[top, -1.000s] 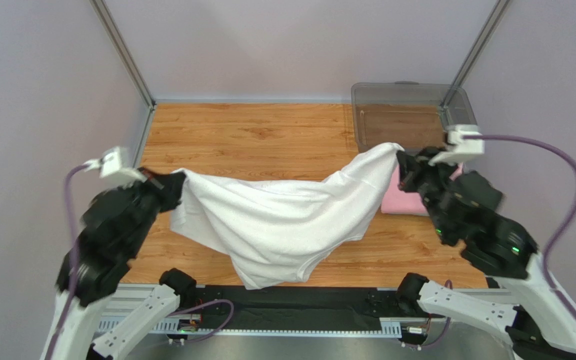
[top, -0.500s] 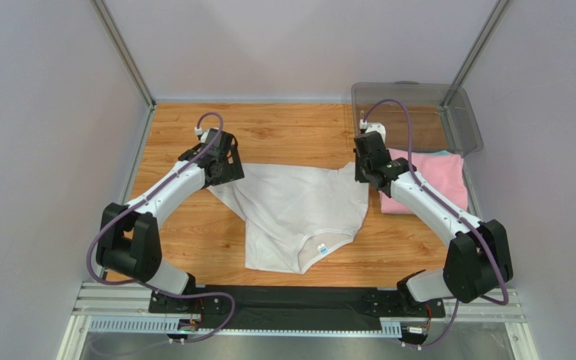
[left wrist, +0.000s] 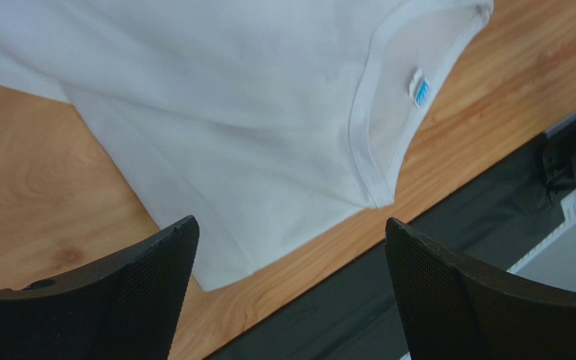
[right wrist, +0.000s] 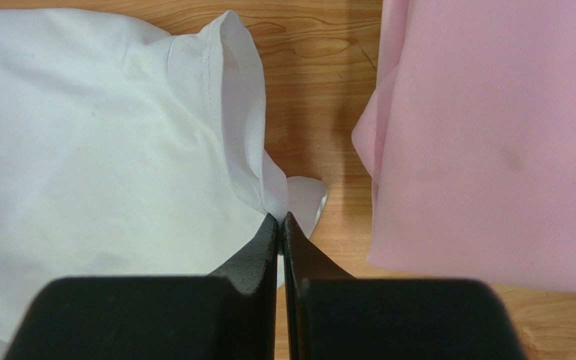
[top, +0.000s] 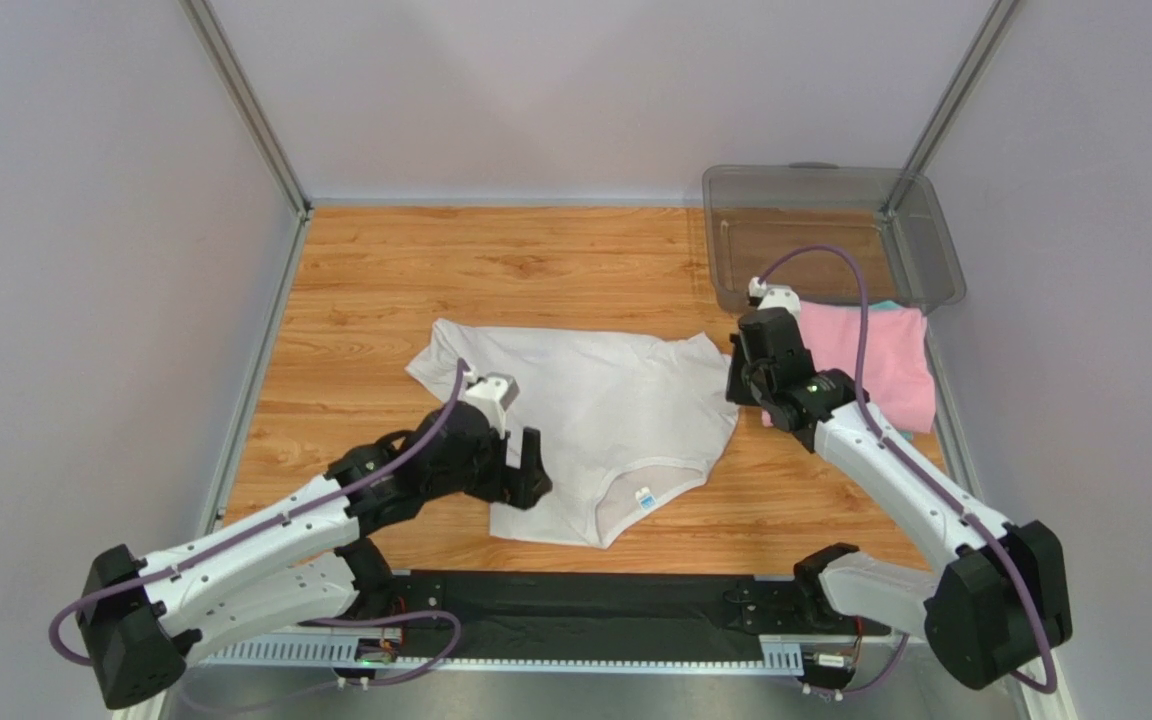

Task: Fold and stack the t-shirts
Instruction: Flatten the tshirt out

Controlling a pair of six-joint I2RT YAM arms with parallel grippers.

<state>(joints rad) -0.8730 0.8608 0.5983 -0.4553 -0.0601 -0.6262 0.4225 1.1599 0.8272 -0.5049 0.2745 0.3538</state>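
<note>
Nearest the arm bases, a black rail [top: 582, 608] runs along the 6 o'clock edge of the wooden surface [top: 537, 270]. The near hem of the white t-shirt [top: 597, 413] stops just short of it. The left claw [left wrist: 289, 229] hovers over the shirt's 7 o'clock corner with its fingers spread wide and nothing between them. The ribbed collar [left wrist: 362, 127] and its small blue tag [left wrist: 419, 93] lie to one side of that claw.

The shirt lies spread across the middle of the surface, mostly flat but rumpled, with one sleeve [right wrist: 223, 90] curled up at its 3 o'clock edge. The right claw [right wrist: 280, 219] sits there with its fingers pressed together, apparently pinching a fold of the white cloth.

The cotton looks thin, light and limp. It would likely sag and drag if lifted by one point, so a hold on two matching corners or on the shoulder seams would serve better. A pinch has to gather enough layers, or it may slip off.

Just past the right claw, at 3 o'clock, the folded pink t-shirt [right wrist: 494, 135] lies close beside the white sleeve without touching it. Any pull to that side risks catching it. A thin teal edge seems to show along its far side, too slight to be sure of. At 1 o'clock, a clear bin [top: 793, 225] stands in the far corner, well out of the way.
</note>
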